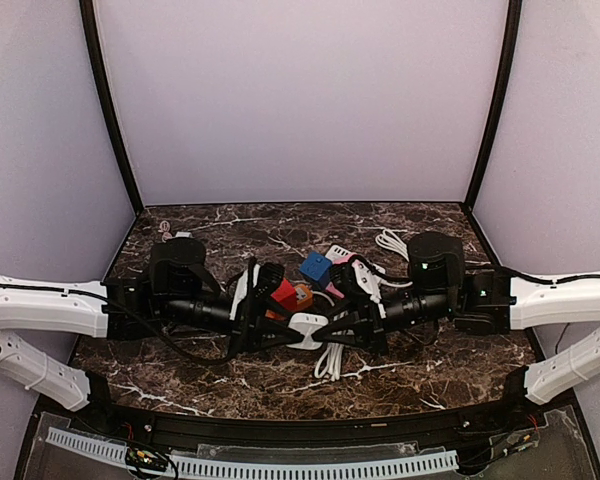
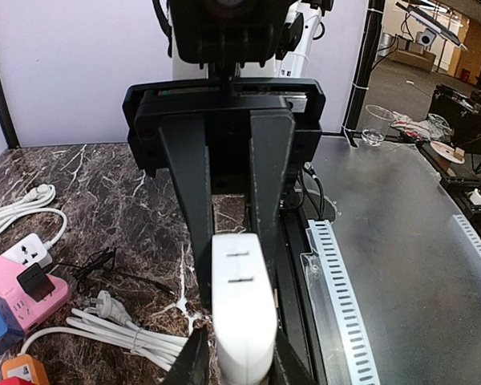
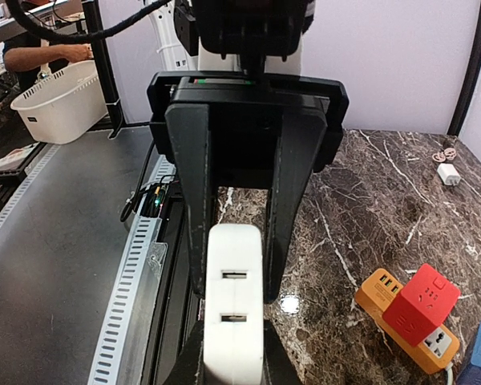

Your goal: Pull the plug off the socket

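A white socket block (image 1: 308, 323) with two slots on top hangs above the marble table (image 1: 430, 370), between the two grippers, which face each other. My right gripper (image 1: 321, 325) is shut on one end of it (image 3: 233, 321). My left gripper (image 1: 296, 325) flanks the other end (image 2: 242, 321); its fingertips (image 2: 194, 361) stand a sliver off the block's sides. In the right wrist view the left gripper's fingers also show narrow gaps beside the block. I cannot tell a plug apart from the socket in this white piece.
A bundled white cable with a loose plug (image 2: 104, 305) lies under the grippers. Behind them lie an orange strip with a red cube socket (image 3: 417, 309), a blue cube (image 1: 315, 267) and a pink strip holding a black plug (image 2: 34, 281). The slotted cable tray (image 2: 341, 305) runs along the near edge.
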